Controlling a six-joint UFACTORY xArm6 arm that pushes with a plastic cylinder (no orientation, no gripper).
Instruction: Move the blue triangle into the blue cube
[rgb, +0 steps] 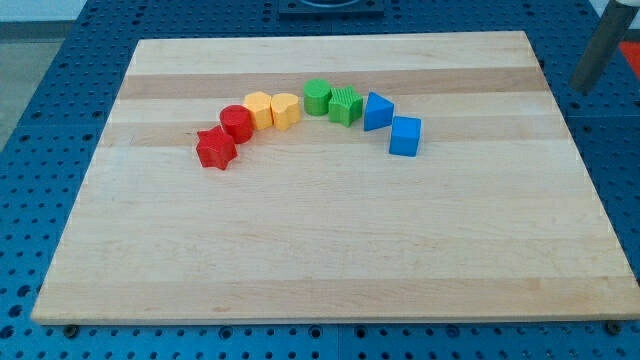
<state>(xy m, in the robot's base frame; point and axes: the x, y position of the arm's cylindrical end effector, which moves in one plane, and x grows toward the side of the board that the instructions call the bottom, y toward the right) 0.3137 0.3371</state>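
My rod (603, 45) – dark grey, straight, smooth – plain

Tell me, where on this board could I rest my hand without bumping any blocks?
The wooden board is bare below the arc of blocks, and along the view's top edge too. It is crowded in the arc from the red star to the blue cube, blocks nearly touching. My tip sits off-board, right.

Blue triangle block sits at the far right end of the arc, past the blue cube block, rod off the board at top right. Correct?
Not quite. In the camera view the blue cube block ends the arc; the blue triangle block sits just before it, beside the green blocks. My tip is off the board at top right.
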